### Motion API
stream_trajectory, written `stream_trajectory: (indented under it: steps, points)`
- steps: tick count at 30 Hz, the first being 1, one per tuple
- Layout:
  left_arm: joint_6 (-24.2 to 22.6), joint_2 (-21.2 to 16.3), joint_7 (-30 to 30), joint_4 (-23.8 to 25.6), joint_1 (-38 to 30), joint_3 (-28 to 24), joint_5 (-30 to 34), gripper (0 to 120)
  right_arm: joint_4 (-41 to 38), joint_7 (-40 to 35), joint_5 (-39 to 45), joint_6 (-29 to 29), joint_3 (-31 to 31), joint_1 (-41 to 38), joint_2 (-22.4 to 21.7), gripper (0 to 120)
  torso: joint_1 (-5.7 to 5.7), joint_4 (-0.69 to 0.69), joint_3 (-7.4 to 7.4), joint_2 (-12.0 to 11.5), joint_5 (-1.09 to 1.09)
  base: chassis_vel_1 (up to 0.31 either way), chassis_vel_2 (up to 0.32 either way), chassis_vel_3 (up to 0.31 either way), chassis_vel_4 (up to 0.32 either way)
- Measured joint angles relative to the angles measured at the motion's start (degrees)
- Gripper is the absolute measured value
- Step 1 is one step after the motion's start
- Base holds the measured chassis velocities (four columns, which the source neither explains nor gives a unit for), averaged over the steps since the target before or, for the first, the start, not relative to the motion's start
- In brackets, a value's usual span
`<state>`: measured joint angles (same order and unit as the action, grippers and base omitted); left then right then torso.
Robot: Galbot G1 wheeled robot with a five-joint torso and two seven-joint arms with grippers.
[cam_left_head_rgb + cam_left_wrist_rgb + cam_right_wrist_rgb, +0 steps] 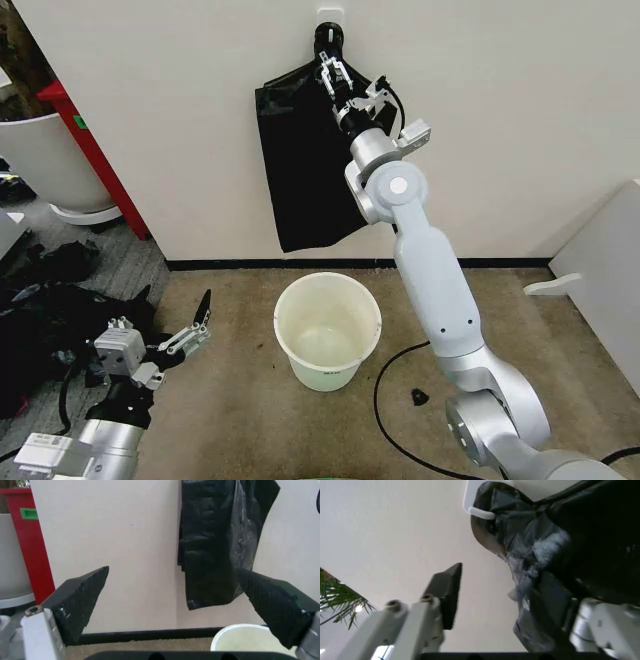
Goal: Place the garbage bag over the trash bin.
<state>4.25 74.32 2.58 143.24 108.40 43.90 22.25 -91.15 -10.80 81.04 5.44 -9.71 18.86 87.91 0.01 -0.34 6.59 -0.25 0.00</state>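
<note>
I see the garbage bag (pixel 300 160) on the wall as thin black plastic, glossy and wrinkled, with pale sheen on its creases. The trash bin (pixel 327 330) at six o'clock of it looks like smooth cream-white plastic with a rolled rim. My right gripper (pixel 338 72) has matt black finger pads (pixel 447 592) on silvery links; my left gripper (pixel 200 318) shows rough, ribbed black pads (pixel 82 600). The floor (pixel 220 420) is coarse brown carpet; the wall (pixel 520 110) is matt.
</note>
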Motion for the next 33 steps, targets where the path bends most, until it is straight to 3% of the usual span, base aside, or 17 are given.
stream_trajectory:
  steps: [14, 33]
  points:
    - [0.43, 0.05, -0.15, 0.00, 0.16, 0.08, 0.05, 100, 0.04, 0.00, 0.48, 0.02, 0.00, 0.50, -0.26, 1, 0.00, 0.00, 0.00, 0.00, 0.00, 0.000, 0.000, 0.000, 0.000]
    - [0.88, 0.33, -0.19, 0.00, 0.12, 0.14, -0.21, 100, -2.13, -1.01, 1.28, 0.19, 0.54, 4.10, -1.18, 0, 0.00, 0.00, 0.00, 0.00, 0.00, 0.000, 0.000, 0.000, 0.000]
